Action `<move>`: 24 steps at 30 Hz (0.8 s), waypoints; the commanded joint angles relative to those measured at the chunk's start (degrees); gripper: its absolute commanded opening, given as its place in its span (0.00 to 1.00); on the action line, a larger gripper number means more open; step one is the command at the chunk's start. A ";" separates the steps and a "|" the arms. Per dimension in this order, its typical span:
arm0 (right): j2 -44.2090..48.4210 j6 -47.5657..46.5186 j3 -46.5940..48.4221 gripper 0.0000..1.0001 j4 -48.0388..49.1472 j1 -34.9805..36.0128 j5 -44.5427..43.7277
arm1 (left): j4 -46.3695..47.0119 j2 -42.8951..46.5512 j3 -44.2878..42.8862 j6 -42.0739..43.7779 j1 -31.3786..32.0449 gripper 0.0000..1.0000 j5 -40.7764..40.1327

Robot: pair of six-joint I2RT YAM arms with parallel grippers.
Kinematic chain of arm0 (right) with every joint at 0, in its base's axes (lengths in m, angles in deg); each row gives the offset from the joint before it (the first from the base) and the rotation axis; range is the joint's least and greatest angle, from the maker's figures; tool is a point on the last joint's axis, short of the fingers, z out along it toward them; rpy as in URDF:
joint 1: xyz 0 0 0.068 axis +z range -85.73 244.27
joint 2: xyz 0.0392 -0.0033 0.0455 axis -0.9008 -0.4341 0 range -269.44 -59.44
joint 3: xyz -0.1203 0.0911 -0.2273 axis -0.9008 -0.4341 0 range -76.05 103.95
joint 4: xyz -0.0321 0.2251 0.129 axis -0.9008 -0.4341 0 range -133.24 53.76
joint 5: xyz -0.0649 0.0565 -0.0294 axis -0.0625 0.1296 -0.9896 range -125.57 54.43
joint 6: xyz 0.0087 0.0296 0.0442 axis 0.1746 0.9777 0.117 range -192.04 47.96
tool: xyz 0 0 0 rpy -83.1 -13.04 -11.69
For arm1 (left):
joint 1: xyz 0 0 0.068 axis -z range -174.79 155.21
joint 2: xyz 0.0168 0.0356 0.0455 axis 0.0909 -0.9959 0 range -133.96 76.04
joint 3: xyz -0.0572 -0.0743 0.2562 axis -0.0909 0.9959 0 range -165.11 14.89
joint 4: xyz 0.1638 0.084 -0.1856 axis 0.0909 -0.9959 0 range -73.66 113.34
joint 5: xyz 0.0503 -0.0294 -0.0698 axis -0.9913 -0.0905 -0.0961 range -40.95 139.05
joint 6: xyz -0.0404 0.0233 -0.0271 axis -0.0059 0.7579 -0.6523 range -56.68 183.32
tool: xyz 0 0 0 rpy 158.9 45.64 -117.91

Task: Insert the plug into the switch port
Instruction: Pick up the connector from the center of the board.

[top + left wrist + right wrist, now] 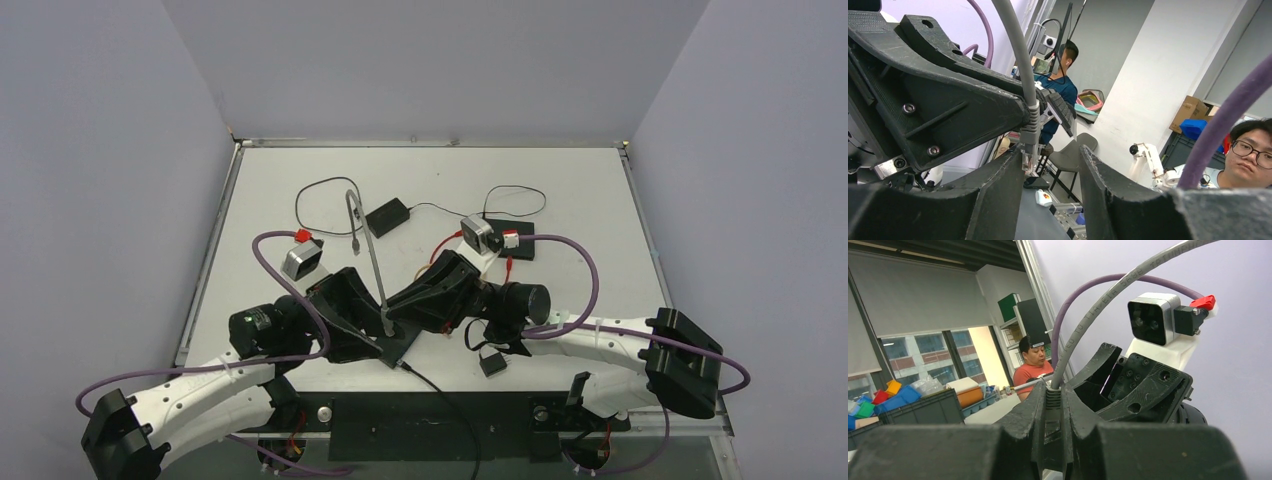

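The right gripper (1052, 410) has its jaws pressed together on the grey boot of the plug (1029, 159). The clear tip of the plug points down, out of the jaws. The left gripper (1050, 165) stands partly open. The plug hangs at the mouth of its gap, just beside the finger (993, 200) at 9 o'clock, and I cannot tell if it touches it. Nothing is clamped there.

From the plug, the grey cable (365, 250) rises toward 11 o'clock in the top view, then bends over and falls back onto the table (600, 200). Both grippers meet high over the near part of the table, at about 6 o'clock.

So the plug is picked up and is in the air, and this part looks done. The insertion is not yet done: no port is near the plug. A small black box (388, 217) lies at 12 o'clock from the grippers, well apart. I cannot tell if this is the switch. I judge that the plug must be re-gripped or aligned and then carried to the port.
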 commanded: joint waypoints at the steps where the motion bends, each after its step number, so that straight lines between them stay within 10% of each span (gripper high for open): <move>1: -0.04 -0.07 2.16 0.00 7.32 0.46 1.10 | 3.91 -0.25 -0.78 0.08 0.69 0.39 0.61; 10: -0.17 0.32 1.75 0.00 7.36 0.72 2.13 | 3.80 -0.78 -0.77 0.95 1.23 0.01 0.33; 16: 0.25 0.77 0.23 0.01 7.36 0.58 3.38 | 2.75 -0.16 -0.33 1.50 1.24 0.00 -0.22; 24: 6.61 4.90 -7.00 0.33 7.30 -8.12 6.30 | -1.03 1.95 0.58 3.22 1.24 0.00 -0.50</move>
